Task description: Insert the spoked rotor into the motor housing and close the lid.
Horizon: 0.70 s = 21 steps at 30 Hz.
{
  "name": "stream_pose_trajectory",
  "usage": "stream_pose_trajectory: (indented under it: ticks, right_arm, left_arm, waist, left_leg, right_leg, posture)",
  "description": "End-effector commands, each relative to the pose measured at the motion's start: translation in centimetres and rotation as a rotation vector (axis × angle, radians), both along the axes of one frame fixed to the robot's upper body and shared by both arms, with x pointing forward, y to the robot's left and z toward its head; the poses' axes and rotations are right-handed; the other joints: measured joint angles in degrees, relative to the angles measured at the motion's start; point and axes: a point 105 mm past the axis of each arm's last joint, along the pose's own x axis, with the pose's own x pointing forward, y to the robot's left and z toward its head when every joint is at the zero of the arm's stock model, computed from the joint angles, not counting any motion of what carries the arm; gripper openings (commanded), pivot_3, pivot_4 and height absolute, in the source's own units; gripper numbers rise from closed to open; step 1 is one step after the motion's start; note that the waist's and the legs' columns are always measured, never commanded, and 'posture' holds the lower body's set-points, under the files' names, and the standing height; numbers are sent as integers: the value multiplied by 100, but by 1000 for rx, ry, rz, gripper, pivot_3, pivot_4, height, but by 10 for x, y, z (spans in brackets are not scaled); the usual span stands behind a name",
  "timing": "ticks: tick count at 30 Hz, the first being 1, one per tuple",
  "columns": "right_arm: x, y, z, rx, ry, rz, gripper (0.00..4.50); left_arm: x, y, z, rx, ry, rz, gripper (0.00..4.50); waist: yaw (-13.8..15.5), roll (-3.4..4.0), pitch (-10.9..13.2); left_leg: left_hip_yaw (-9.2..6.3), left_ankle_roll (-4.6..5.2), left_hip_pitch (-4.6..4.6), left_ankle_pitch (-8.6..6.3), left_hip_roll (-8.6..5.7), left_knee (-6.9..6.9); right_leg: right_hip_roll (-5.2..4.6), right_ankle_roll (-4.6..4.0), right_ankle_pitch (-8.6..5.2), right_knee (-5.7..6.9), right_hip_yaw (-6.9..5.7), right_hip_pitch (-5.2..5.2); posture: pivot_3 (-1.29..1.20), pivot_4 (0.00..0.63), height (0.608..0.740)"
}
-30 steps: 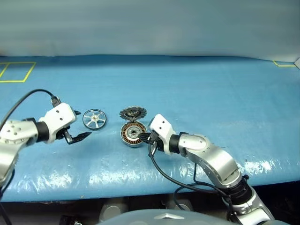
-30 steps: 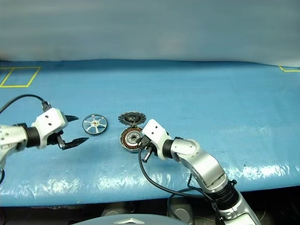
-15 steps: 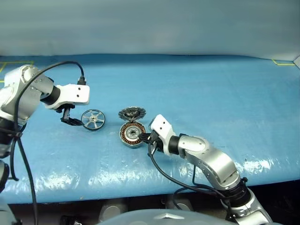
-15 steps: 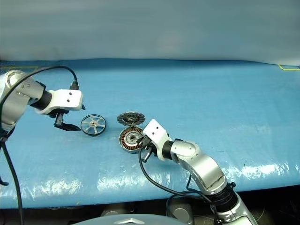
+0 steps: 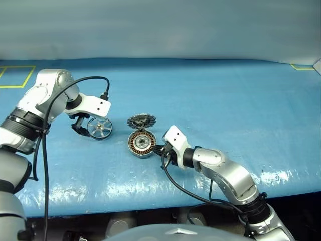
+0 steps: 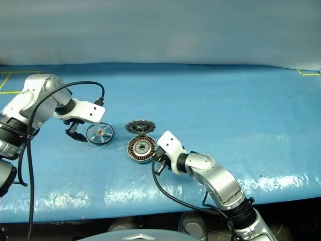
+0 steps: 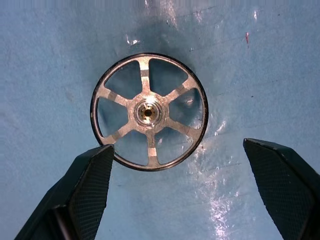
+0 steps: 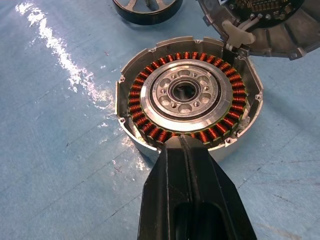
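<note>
Blue-covered bench (image 5: 210,95) under both arms. Left hand (image 7: 180,185) swung in from the side since a second ago, now pointing down over spoked rotor (image 7: 149,111), fingers (image 7: 87,187) spread wide and narrowing, nothing gripped; rotor flat between them, grasp looks imminent. Right hand (image 8: 182,147) unmoved, pinched shut, tips against rim of motor housing (image 8: 186,95), steadying it. Lid (image 5: 141,121) hinged open beyond housing, seat ready for rotor.

The right gripper (image 8: 181,142), its fingers pressed together, is touching the near rim of the motor housing (image 8: 190,95). The lid (image 8: 265,22) is lying open, hinged at the housing's far edge, with the spoked rotor (image 8: 146,7) to the left of the housing.
</note>
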Motion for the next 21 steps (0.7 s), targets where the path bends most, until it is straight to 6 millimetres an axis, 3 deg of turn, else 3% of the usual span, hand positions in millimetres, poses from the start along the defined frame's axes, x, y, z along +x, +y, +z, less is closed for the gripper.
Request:
stream_pose_trajectory:
  ticks: [1,3,16,21]
  right_arm:
    - [1,-2,8,15,-34,-11,0]
    - [2,-1,8,17,-35,-13,0]
    - [2,0,7,24,-35,-22,0]
    - [2,1,7,27,-34,-23,0]
  left_arm:
    - [4,0,11,18,-31,-13,2906]
    - [6,-4,11,13,-42,-25,2239]
    - [4,-2,-5,68,-7,-40,2239]
    - [6,0,-10,75,-23,-44,3436]
  waist:
    - [-4,0,0]
    - [-2,0,0]
    - [-3,0,0]
    - [-8,0,0]
  left_leg:
    - [0,0,0,0,0,0]
    - [-1,0,0,0,0,1]
    - [-1,0,1,0,-3,18]
    - [-2,0,2,1,-3,22]
  right_leg:
    - [0,0,0,1,0,0]
    - [0,0,0,4,0,0]
    - [0,1,1,19,3,1]
    - [0,0,0,31,3,-2]
  posture:
    - [0,150,740]
    - [0,150,740]
    - [0,150,740]
    - [0,150,740]
